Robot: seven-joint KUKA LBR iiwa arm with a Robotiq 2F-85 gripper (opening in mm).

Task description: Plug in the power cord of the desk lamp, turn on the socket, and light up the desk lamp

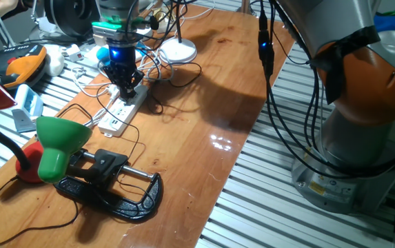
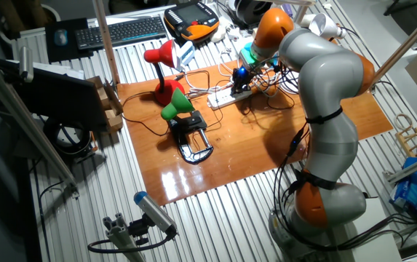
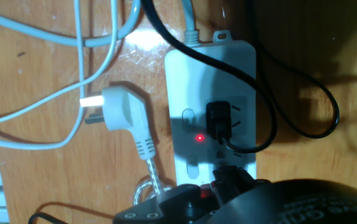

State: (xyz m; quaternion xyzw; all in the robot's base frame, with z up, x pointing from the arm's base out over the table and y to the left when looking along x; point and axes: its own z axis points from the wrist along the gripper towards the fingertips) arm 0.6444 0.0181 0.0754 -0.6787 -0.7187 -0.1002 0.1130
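On socket [image 3: 210, 130], black plug [image 3: 218, 119], red light [image 3: 199, 138].

The gripper [image 1: 126, 83] is down at the far end of the white socket [image 1: 123, 111]. The green desk lamp [image 1: 59, 146] sits nearer.

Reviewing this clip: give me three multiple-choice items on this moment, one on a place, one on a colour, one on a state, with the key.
1. Where is the gripper?
A. over the power strip
B. over the black clamp
C. beside the red lamp

2. What colour is the small light on the power strip?
A. green
B. red
C. blue

3. What state is the black plug in?
A. lying loose on the table
B. seated in the strip
C. held in the air

Key: 1 A, the fingers sit at the strip's far end; 2 B, the hand view shows a red dot; 3 B, it sits in an outlet.
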